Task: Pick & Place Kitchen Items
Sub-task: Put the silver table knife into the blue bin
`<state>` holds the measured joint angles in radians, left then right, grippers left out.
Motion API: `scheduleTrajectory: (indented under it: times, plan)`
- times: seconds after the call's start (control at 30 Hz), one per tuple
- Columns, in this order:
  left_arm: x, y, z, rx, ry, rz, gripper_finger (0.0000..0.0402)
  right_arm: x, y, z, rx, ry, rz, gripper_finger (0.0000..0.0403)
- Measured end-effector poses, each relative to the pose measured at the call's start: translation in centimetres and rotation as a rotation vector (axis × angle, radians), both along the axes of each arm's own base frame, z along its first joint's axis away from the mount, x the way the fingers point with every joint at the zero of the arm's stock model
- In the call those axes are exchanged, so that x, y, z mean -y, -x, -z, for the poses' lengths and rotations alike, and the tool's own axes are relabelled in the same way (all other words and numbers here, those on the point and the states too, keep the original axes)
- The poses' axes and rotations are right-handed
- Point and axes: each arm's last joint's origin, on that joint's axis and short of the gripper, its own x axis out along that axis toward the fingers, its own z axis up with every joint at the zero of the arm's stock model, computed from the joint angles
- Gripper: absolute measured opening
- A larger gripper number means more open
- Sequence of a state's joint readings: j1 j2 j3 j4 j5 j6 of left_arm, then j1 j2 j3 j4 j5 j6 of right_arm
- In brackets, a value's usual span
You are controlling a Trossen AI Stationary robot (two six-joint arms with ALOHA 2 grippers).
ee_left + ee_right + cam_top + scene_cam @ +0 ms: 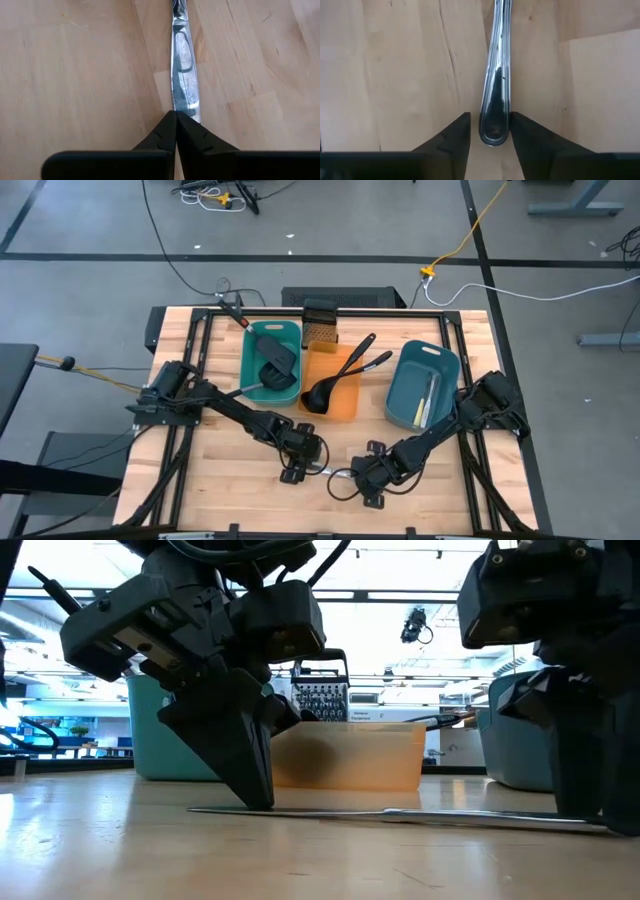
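Note:
A silvery table knife [400, 813] lies flat on the wooden table near its front edge, between my two grippers. My left gripper [176, 114] is shut, and its fingertips are down on the knife's blade [182, 60]. My right gripper [491, 116] is open and points down. Its two fingers stand on either side of the rounded end of the knife's handle [496, 100]; whether they touch it cannot be told. In the high view the left gripper [300, 468] and the right gripper [365, 482] stand close together. My left gripper's shut fingertips [167, 127] rest on the flat face of the blade [186, 102], close to its end. They come steeply from above and lie along the knife. The knife lies flat on the table, and a short piece of blade [205, 809] shows past the fingertips.
Behind the grippers stand a teal tray [252, 375] with black spatulas, an orange tray [345, 405] with black ladles and a blue tray [405, 395] with cutlery. A box grater sits at the far edge. Bare wood lies to the left and right.

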<state>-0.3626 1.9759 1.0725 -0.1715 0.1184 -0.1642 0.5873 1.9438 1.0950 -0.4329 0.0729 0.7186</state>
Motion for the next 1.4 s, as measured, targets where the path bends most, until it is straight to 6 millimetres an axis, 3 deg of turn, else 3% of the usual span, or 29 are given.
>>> scheduleTrajectory:
  times: [0.47,0.97,1.4]
  plan:
    - [0.1,-0.1,0.0,0.007,0.014,-0.010,0.0014,0.7,-0.2,0.1,-0.026,0.001,0.001,0.0085]
    - [0.4,-0.2,-0.1,0.058,-0.010,0.052,0.0016,0.6,-0.3,0.1,-0.015,0.005,0.003,0.0082]
    - [0.8,0.9,-3.2,0.094,-0.020,0.065,0.0016,0.1,0.1,0.1,-0.037,-0.027,0.003,0.0090]
